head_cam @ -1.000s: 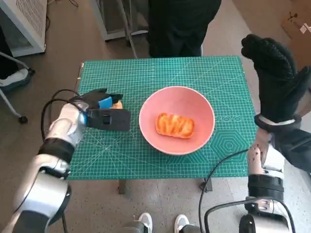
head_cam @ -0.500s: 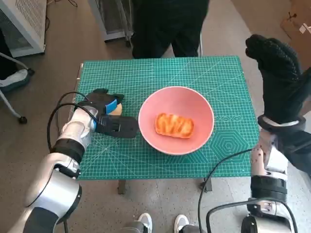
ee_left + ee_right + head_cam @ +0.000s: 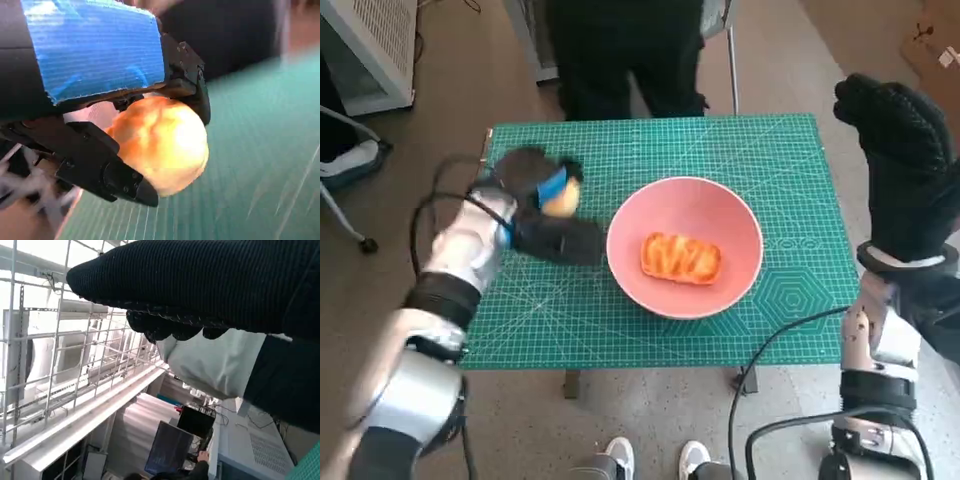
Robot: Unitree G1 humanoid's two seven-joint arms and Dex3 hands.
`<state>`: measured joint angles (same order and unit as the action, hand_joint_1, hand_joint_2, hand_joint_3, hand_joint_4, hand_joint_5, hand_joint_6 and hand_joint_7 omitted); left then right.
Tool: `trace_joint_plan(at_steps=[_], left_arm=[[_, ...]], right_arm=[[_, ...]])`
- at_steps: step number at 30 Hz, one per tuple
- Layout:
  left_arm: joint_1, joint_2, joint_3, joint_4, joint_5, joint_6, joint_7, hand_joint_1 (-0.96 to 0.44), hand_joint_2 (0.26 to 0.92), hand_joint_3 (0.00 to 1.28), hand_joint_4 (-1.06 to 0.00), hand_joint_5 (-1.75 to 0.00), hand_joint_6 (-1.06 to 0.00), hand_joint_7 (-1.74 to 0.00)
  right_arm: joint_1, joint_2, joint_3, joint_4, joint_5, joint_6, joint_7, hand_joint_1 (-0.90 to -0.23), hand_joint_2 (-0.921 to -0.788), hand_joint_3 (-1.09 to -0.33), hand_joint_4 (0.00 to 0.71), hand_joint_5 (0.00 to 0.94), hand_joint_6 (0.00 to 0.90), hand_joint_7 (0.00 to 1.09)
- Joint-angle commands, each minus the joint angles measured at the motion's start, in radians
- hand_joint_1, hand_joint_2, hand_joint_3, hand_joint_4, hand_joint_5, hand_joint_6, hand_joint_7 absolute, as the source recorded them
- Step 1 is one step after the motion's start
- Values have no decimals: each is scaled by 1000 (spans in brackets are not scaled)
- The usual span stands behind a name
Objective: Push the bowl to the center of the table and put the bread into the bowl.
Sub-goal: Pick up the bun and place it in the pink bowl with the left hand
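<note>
The pink bowl (image 3: 620,225) stands near the middle of the green table (image 3: 720,145), with a glazed oblong bread (image 3: 680,258) lying in it. My left hand (image 3: 535,190) is just left of the bowl and blurred by motion. It grips a round golden bread roll (image 3: 561,196) above the mat. In the left wrist view the roll (image 3: 160,142) sits between the black fingers (image 3: 115,175) under the blue-taped back (image 3: 95,50). My right hand (image 3: 900,165) is raised beside the table's right edge and holds nothing; its glove (image 3: 200,285) covers the upper part of the right wrist view.
A person in dark trousers (image 3: 630,60) stands at the far edge of the table. A white rack (image 3: 370,50) is at the far left, a cardboard box (image 3: 935,50) at the far right. A black cable (image 3: 780,340) loops over the front right corner.
My left hand has risen from the mat with the roll and shifted slightly toward the far side. The person behind the table has stepped left. My right hand has barely moved.
</note>
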<state>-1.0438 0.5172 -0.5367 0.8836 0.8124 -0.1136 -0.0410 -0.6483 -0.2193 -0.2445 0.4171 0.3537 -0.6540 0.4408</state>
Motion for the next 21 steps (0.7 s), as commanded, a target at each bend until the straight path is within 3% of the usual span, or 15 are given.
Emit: trace_joint_plan(at_steps=[1, 8, 16, 17, 18, 20, 21], left_arm=[[134, 100, 154, -606, -98, -55, -63, 3, 889, 24, -827, -951, -724, -1127], [161, 26, 155, -793, -115, -67, -107, 3, 875, 6, -912, -863, -744, -1093], [154, -96, 88, -793, -110, -66, -145, 2, 895, 21, -830, -1029, -696, -1095], [154, -109, 83, -781, -113, -69, -147, 3, 839, 132, -801, -1103, -707, -1072], [152, -126, 74, -756, -112, -73, -145, 3, 720, 366, -760, -1233, -712, -1079], [148, -151, 57, -712, -98, -78, -143, 6, 711, 407, -736, -1293, -701, -1033], [141, -164, 40, -675, -79, -80, -141, 6, 772, 313, -733, -1278, -667, -1042]], right_arm=[[26, 15, 6, -1, 3, 21, -6, -490, -921, -387, 414, 2, 481, 1], [13, 12, 10, 13, -8, 17, -6, -487, -921, -388, 413, 1, 480, 0], [8, 15, 17, 25, -12, 10, 3, -480, -921, -396, 414, 1, 480, 1], [8, 15, 18, 25, -12, 9, 4, -480, -921, -396, 414, 1, 480, 1], [9, 15, 19, 27, -11, 8, 6, -479, -921, -397, 414, 1, 480, 1], [10, 14, 20, 30, -10, 5, 9, -479, -921, -399, 415, 2, 480, 1], [11, 11, 19, 34, -7, 3, 13, -479, -921, -400, 416, 2, 481, 1]])
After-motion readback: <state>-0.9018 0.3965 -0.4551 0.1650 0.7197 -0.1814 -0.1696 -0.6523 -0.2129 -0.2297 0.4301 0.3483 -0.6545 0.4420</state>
